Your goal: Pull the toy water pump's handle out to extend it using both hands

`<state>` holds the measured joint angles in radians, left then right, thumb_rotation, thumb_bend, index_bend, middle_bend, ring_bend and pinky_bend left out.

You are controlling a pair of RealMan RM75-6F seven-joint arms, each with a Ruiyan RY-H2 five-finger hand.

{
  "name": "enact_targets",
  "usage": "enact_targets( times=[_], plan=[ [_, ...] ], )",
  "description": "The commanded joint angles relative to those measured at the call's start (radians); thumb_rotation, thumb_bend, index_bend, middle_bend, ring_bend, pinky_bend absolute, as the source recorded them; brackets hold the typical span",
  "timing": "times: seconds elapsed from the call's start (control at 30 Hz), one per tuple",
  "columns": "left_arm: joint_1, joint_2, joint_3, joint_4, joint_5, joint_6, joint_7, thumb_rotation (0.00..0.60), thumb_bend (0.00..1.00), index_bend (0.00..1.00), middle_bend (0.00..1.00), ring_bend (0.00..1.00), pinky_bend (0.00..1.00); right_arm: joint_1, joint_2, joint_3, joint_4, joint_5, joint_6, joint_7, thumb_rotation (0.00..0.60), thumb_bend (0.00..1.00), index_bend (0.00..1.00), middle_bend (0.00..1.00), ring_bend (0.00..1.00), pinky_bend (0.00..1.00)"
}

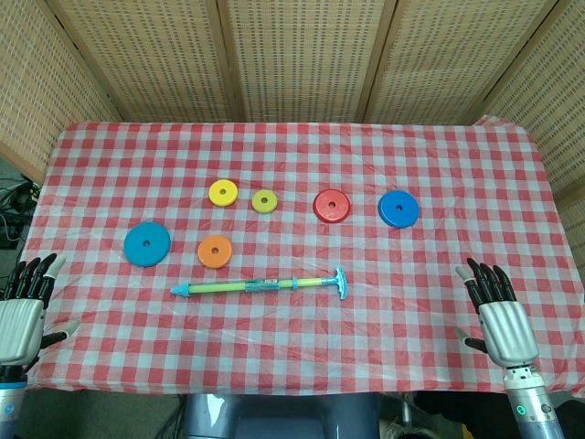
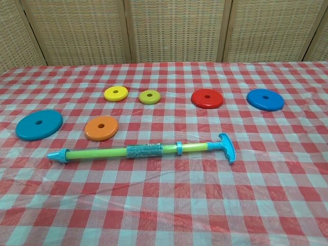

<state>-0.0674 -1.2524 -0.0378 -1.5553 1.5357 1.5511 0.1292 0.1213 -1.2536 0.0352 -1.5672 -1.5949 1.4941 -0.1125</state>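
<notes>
The toy water pump [image 1: 260, 286] [image 2: 146, 151] lies flat on the checked cloth near the table's front, a green tube with a blue nozzle at its left end and a blue T-handle [image 1: 340, 283] [image 2: 226, 147] at its right end. My left hand [image 1: 23, 306] hovers at the table's front left corner, fingers apart, holding nothing. At the front right, my right hand [image 1: 498, 315] is likewise hovering with fingers spread and empty. Both hands are well away from the pump. Neither hand shows in the chest view.
Several flat discs lie behind the pump: a teal one [image 1: 147, 244], an orange one [image 1: 215, 251], two yellow ones [image 1: 223, 193] [image 1: 264, 200], a red one [image 1: 332, 206] and a blue one [image 1: 398, 208]. Wicker panels stand behind the table.
</notes>
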Motion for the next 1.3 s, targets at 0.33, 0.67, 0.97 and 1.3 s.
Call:
enact_targets(
  times=[0.33, 0.67, 0.97, 1.3],
  plan=[
    [0.0, -0.002, -0.003, 0.0, -0.001, 0.002, -0.001, 0.6, 0.11, 0.0, 0.0, 0.0, 0.0, -0.001, 0.006, 0.002, -0.003, 0.002, 0.001, 0.013, 0.6, 0.13, 0.09, 0.0, 0.0, 0.0],
    [-0.001, -0.005, 0.0, -0.003, -0.001, -0.003, 0.011, 0.6, 0.11, 0.0, 0.0, 0.0, 0.0, 0.001, 0.003, -0.002, 0.001, 0.002, -0.008, 0.014, 0.6, 0.13, 0.08, 0.0, 0.0, 0.0],
    [-0.001, -0.005, -0.001, -0.004, -0.005, -0.006, 0.006, 0.6, 0.11, 0.0, 0.0, 0.0, 0.0, 0.018, -0.018, 0.017, 0.009, 0.014, -0.02, 0.018, 0.6, 0.13, 0.08, 0.0, 0.0, 0.0],
    [-0.01, -0.007, -0.015, 0.002, -0.041, -0.033, -0.01, 0.6, 0.11, 0.0, 0.0, 0.0, 0.0, 0.18, -0.096, 0.151, -0.041, 0.14, -0.195, -0.104, 0.6, 0.13, 0.15, 0.32, 0.26, 0.15]
  ],
)
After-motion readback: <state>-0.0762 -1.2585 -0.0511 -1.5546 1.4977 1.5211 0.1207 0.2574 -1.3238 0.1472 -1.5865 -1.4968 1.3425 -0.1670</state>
